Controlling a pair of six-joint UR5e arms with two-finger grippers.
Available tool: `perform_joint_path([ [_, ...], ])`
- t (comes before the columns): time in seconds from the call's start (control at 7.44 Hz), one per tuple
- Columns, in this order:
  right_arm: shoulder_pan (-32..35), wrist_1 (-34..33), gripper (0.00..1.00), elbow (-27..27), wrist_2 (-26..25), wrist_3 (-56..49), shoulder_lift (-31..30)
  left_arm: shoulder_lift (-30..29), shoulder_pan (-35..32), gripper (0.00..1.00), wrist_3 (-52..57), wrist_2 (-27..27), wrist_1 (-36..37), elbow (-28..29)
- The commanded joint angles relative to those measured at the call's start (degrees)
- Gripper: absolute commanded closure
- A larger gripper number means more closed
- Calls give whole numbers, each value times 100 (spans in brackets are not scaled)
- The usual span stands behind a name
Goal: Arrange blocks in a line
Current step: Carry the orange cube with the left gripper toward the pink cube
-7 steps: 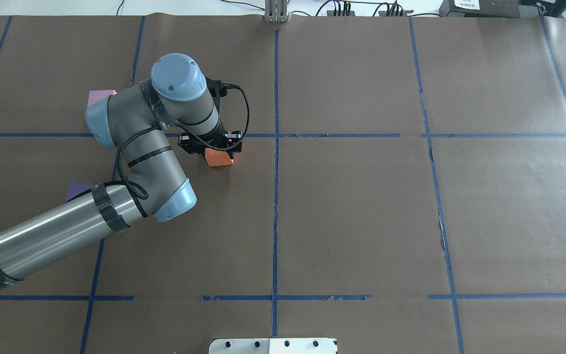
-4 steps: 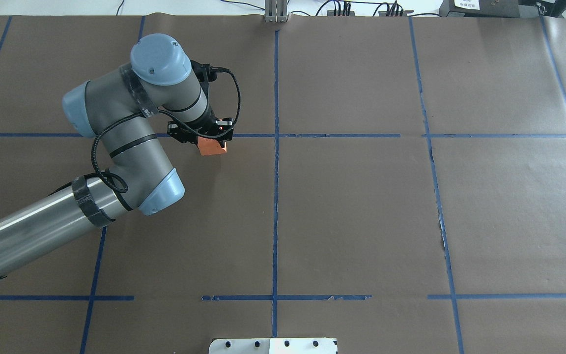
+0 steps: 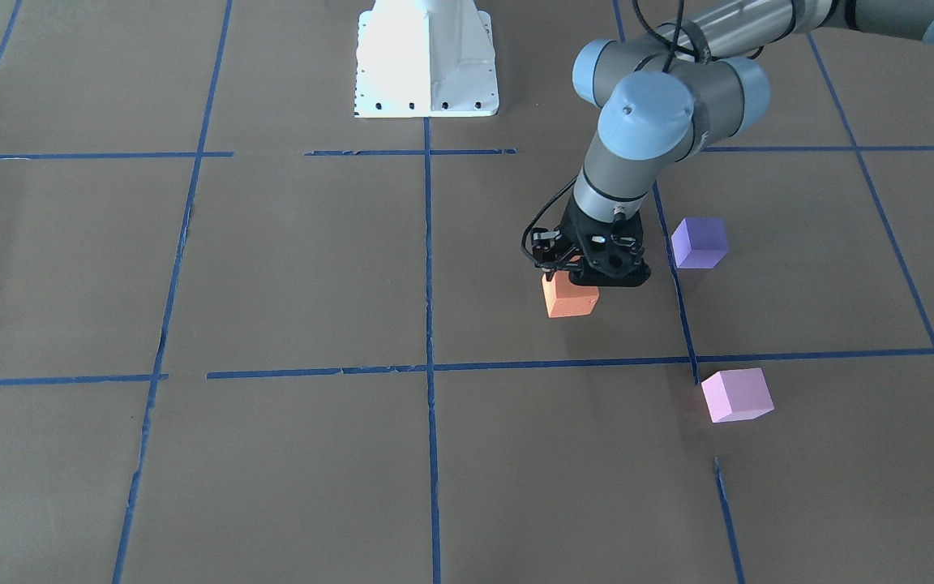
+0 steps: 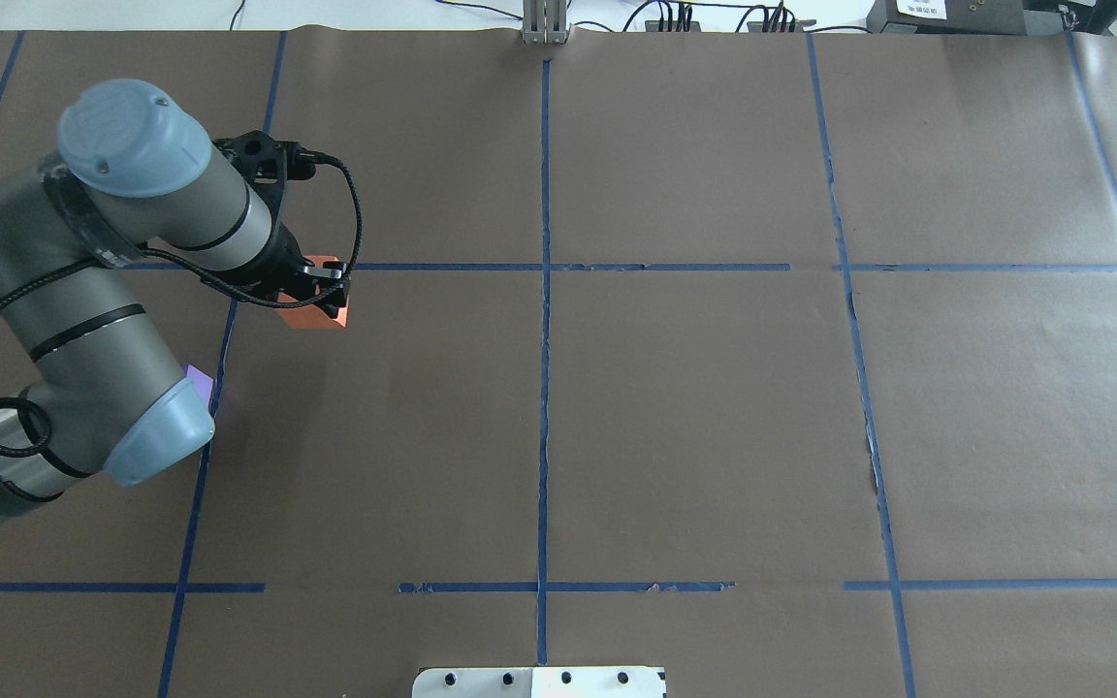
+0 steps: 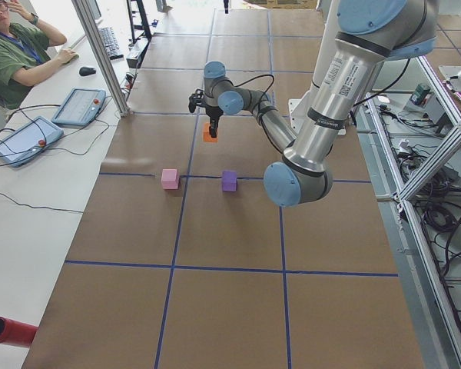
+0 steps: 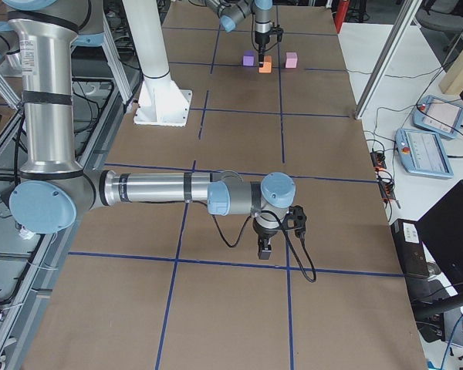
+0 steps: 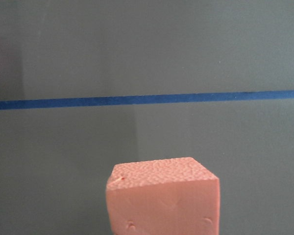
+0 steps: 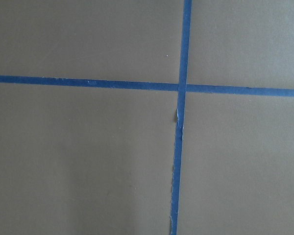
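Observation:
My left gripper (image 3: 574,280) is shut on the orange block (image 3: 569,300) and holds it well above the brown paper; the block fills the bottom of the left wrist view (image 7: 162,198). The violet-purple block (image 3: 700,242) sits on the table just beyond the gripper toward my left side. The light pink block (image 3: 736,395) sits further from my base. In the overhead view the orange block (image 4: 321,312) shows under the gripper (image 4: 316,296), only a sliver of the purple block (image 4: 198,385) shows, and the pink one is hidden by the arm. My right gripper (image 6: 265,248) points down at bare paper; I cannot tell whether it is open.
Blue tape lines (image 3: 426,367) divide the brown paper into squares. The white base plate (image 3: 426,57) stands at my side of the table. An operator (image 5: 8,46) sits past the far edge with tablets (image 5: 78,106).
My left arm has swung toward my left side, carrying the orange block leftward in the overhead view. The arm now covers the pink block and most of the purple one there.

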Motion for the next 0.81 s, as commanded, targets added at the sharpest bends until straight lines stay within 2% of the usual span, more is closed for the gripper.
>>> perform_joint_path([
  [0.0,0,0,0,0,0,-2,0,245,-301,100,475,9,-22,43],
  [0.13,0,0,0,0,0,-2,0,219,-432,100,485,9,-318,470],
  [0.27,0,0,0,0,0,-2,0,219,-555,100,564,-17,-956,918],
  [0.67,0,-9,0,0,0,-2,0,560,-863,100,1073,-148,-1034,958],
])
